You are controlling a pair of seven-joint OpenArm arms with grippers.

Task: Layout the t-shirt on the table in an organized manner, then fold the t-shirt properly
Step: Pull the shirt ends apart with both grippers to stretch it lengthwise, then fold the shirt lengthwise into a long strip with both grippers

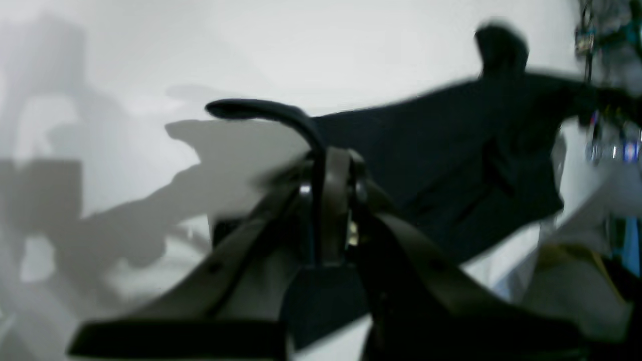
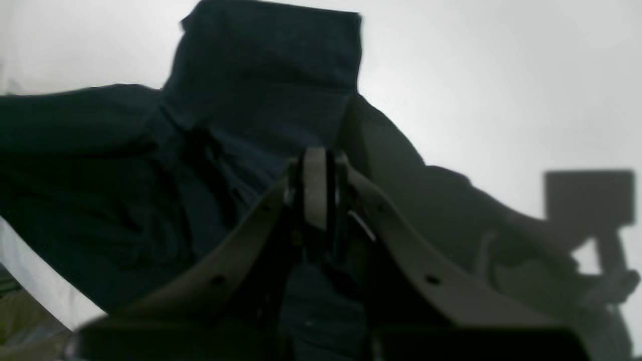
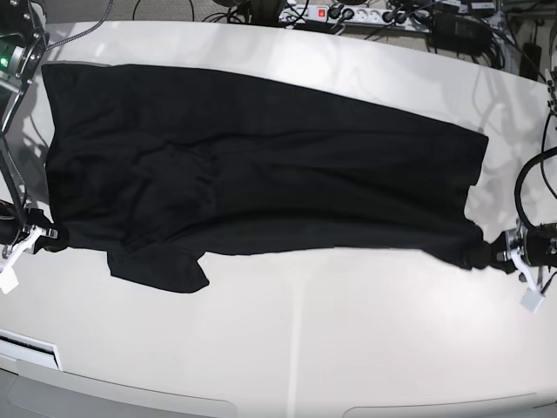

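A broad, glossy off-white table [image 3: 331, 340] fills the base view, with a tangle of cables and a power strip [image 3: 339, 13] along its far edge.

The left gripper [image 3: 500, 253] sits at the right side of that view, its jaws pinched together on a bunched corner of the t-shirt [image 3: 252, 174]. In the left wrist view the same gripper [image 1: 328, 200] shows its two dark fingers pressed against each other, with a dark strip of cloth curling up and over from between them. The right gripper [image 3: 45, 233] is at the left side of the base view, likewise clamped on the shirt's near left corner; in the right wrist view its fingers [image 2: 315, 190] meet tightly with black fabric caught at the pinch.

Between the two grips the black t-shirt lies stretched sideways across the far half of the table, its near edge drawn almost straight from one gripper to the other. One short sleeve [image 3: 161, 270] pokes out toward the near side, close to the right gripper, held up off the tabletop. The cloth shows soft folds near its middle left. The arms cast grey shadows on the table in both wrist views.
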